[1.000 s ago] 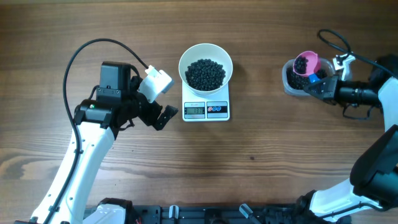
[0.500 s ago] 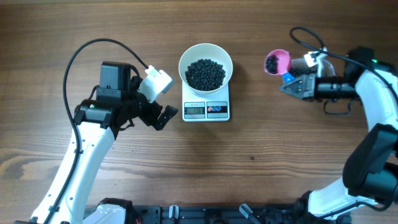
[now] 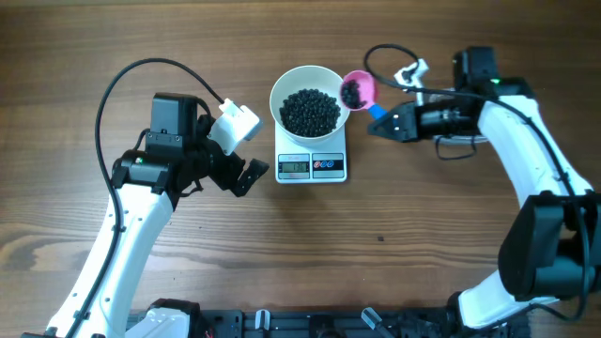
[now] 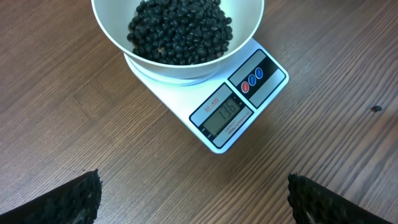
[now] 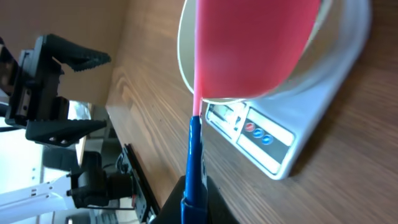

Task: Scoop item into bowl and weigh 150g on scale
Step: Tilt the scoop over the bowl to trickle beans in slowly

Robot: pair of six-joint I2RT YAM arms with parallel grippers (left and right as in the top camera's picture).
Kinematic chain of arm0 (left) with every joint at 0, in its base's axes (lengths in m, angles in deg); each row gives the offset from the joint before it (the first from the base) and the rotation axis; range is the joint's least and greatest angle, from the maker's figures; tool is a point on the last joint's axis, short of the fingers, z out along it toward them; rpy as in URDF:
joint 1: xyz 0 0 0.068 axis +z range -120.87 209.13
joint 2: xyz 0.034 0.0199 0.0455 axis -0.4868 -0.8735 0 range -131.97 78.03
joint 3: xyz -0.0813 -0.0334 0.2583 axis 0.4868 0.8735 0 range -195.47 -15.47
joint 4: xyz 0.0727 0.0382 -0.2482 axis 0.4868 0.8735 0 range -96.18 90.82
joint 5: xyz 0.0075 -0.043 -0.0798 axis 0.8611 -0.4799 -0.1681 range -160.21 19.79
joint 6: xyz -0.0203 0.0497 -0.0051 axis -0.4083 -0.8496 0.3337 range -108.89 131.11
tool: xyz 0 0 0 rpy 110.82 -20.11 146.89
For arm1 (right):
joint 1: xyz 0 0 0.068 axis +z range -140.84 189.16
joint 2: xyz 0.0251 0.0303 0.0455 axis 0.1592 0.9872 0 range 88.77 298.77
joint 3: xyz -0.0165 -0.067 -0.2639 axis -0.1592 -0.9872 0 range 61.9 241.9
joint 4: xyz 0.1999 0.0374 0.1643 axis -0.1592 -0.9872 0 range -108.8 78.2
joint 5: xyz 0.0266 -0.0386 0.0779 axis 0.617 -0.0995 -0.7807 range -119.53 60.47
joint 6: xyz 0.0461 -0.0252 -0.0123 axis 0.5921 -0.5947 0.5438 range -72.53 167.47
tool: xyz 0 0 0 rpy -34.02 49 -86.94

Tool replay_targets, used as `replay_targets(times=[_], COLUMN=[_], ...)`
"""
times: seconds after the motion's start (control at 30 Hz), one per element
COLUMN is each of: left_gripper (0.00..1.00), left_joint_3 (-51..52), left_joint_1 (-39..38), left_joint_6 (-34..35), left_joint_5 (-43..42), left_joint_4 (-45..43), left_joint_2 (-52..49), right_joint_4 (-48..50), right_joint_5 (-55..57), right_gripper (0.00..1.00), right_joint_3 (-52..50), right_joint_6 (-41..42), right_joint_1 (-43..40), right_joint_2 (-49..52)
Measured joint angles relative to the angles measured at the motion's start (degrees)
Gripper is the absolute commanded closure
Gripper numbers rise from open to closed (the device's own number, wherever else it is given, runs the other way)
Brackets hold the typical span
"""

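The white bowl [image 3: 310,80] stands on the scale [image 3: 312,165] and holds a heap of the item, small black beans [image 3: 310,111]. A pink scoop [image 3: 358,89] with a few beans in it hovers at the bowl's right rim. My right gripper [image 3: 383,122] is shut on its blue handle [image 3: 377,112]. In the right wrist view the scoop [image 5: 255,43] hides most of the bowl [image 5: 309,65], and the handle [image 5: 194,162] runs down into the jaws. My left gripper [image 3: 246,176] stands open left of the scale, nothing between its fingertips [image 4: 81,199]. The left wrist view shows bowl [image 4: 249,31], beans [image 4: 180,28] and scale [image 4: 249,99].
A black cable [image 3: 141,70] loops over the left arm, and another [image 3: 385,49] curls behind the right wrist. Bare wooden tabletop [image 3: 394,235] lies in front of the scale. The arm bases sit at the front edge.
My right arm has swung left, carrying the loaded pink scoop from the far right of the table to the bowl's right rim. The left arm has not moved.
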Motion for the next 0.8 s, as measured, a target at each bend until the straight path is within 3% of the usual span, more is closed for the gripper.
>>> replay_targets(times=[0.43,0.8], left_gripper=[0.0,0.01], left_joint_3=[0.0,0.0], left_joint_1=[0.0,0.0], left_joint_6=[0.0,0.02], left_joint_5=[0.0,0.0], left_joint_4=[0.0,0.0], left_joint_2=[0.0,0.0], right_joint_4=[0.13,1.31], right_joint_5=[14.86,31.91], right_gripper=[0.96,0.96], right_joint_3=[8.59,9.03], right_joint_6=[4.39,4.55], right_joint_1=[11.26,18.88], right_joint_2=[0.0,0.0])
